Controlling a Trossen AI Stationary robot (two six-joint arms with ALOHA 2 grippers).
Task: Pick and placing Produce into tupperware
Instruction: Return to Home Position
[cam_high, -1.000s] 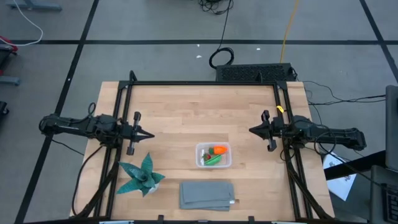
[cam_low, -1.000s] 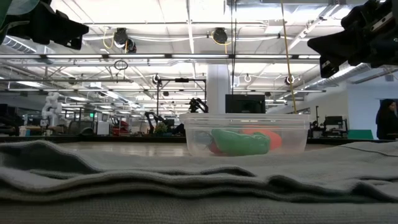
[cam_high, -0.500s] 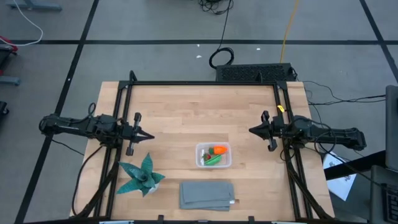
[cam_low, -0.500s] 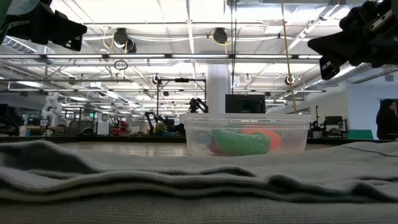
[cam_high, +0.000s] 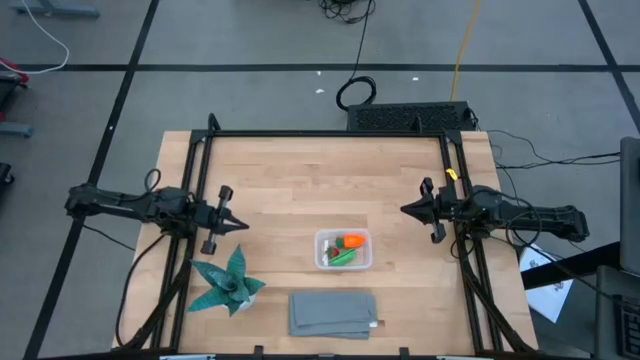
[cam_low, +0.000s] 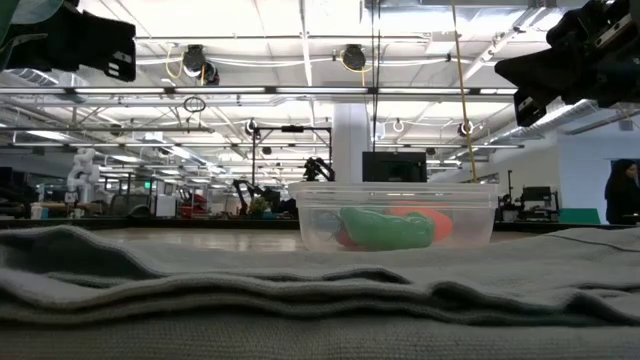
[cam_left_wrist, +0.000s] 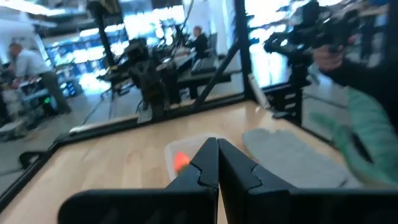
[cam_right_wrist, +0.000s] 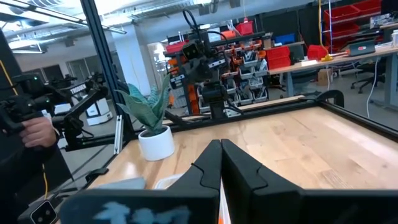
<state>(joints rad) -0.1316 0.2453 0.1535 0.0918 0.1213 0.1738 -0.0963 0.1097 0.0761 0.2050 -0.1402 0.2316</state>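
The produce (cam_high: 349, 243) is sitting inside the tupperware (cam_high: 319, 251) on the surface (cam_high: 300, 170) — the packing is looking done — while the left hand (cam_high: 238, 224) and right hand (cam_high: 405, 210) are hovering clenched and empty, well apart at either side.

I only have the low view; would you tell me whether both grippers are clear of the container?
Observer: Yes; from above, the left gripper and right gripper sit at opposite sides of the table, well apart from the container.
Operator: Thank you. Are they shut?
Observer: Both wrist views show them shut, holding nothing.
Operator: What is the orange thing behind the green pod?
Observer: A toy carrot, lying beside that pod inside the container.
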